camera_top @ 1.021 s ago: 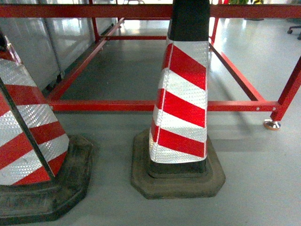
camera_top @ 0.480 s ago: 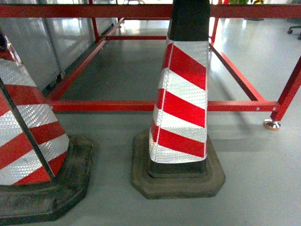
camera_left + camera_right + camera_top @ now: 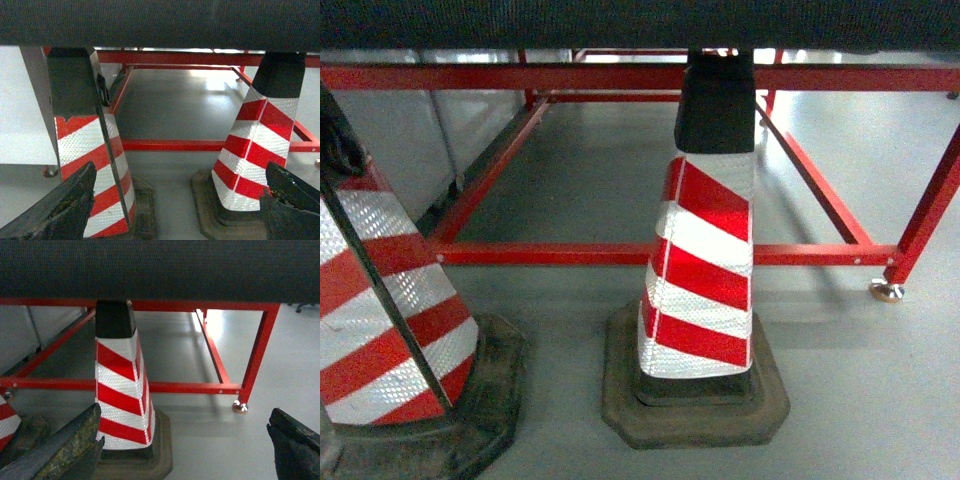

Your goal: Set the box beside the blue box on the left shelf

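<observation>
View: two striped cones (image 3: 705,270) on grey floor, red frame (image 3: 620,253) behind, dark tabletop edge (image 3: 640,22) along top | Box, left shelf: neither visible | Left fingers (image 3: 60,210) spread, empty; right fingers (image 3: 60,447) spread, empty | Progress: nothing grasped, pickup and placement all remaining.

Reflective-striped cones (image 3: 705,270) on matt rubber bases, glossy red metal frame (image 3: 620,252)
</observation>
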